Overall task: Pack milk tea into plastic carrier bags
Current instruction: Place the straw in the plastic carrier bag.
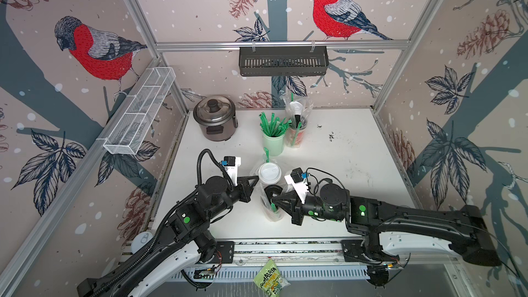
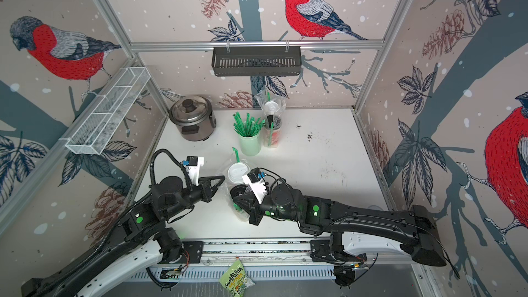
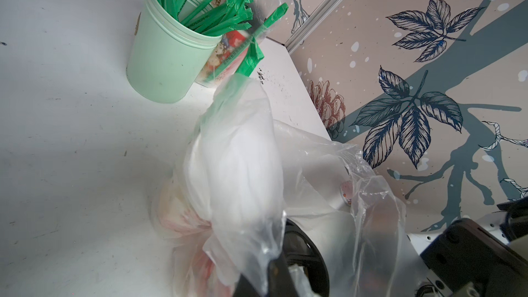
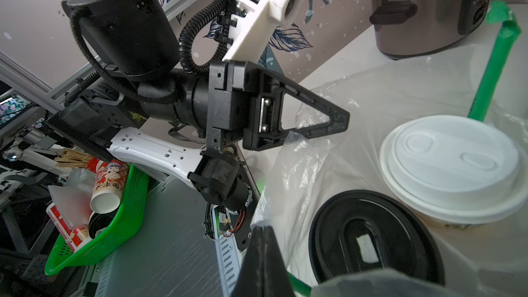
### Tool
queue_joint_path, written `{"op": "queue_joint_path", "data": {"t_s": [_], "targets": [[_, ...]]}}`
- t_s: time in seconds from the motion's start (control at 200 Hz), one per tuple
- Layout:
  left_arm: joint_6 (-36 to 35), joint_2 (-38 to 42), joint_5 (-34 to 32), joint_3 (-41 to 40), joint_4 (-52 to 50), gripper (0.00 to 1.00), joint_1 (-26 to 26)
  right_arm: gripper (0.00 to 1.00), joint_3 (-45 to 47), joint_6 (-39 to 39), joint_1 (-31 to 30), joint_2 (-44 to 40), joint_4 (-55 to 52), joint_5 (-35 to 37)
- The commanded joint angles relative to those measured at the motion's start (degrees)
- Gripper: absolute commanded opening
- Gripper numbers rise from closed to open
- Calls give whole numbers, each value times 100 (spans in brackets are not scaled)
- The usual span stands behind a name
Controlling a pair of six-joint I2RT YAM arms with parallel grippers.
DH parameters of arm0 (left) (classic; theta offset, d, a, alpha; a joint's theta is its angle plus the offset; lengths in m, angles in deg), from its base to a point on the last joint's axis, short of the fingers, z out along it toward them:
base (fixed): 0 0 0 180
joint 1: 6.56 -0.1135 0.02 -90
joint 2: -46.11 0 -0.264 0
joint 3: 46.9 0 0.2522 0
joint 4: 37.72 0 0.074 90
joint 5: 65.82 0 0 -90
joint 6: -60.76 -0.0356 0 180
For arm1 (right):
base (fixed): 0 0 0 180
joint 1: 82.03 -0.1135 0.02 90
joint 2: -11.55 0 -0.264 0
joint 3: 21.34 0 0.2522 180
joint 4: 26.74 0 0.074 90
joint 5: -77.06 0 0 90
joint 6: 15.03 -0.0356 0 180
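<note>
**Both grippers clenched on the near carrier bag, two cups inside**

Risk: the near carrier bag (image 4: 308, 161) is thin film. An uneven lift or pull could tear it, slip it from the jaws, or tip the white-lidded cup (image 1: 269, 172) and the black-lidded cup (image 1: 268, 192) standing in it at the front centre of the desk (image 1: 357, 167). The left gripper (image 1: 256, 180) and right gripper (image 1: 274, 200) appear to pinch the bag's rim from opposite sides. Both arms reach low and converge. The far carrier bag (image 1: 297, 110), also holding cups, stands at the back.
</note>
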Motion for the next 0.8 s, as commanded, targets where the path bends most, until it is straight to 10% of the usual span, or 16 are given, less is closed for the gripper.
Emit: {"op": "queue_joint_path", "data": {"t_s": [0.0, 0.295, 0.525, 0.795], "targets": [[13, -1, -57, 38, 101, 0, 3, 1, 56, 32, -20, 1, -68, 106], [12, -74, 13, -32, 261, 0, 8, 4, 224, -181, -15, 9, -260, 217], [-66, -100, 43, -201, 429, 2, 12, 25, 146, -220, -15, -55, -568, 581], [-189, -417, 167, 178, 315, 45, 12, 90, -134, -137, -47, -147, -768, 839]]}}
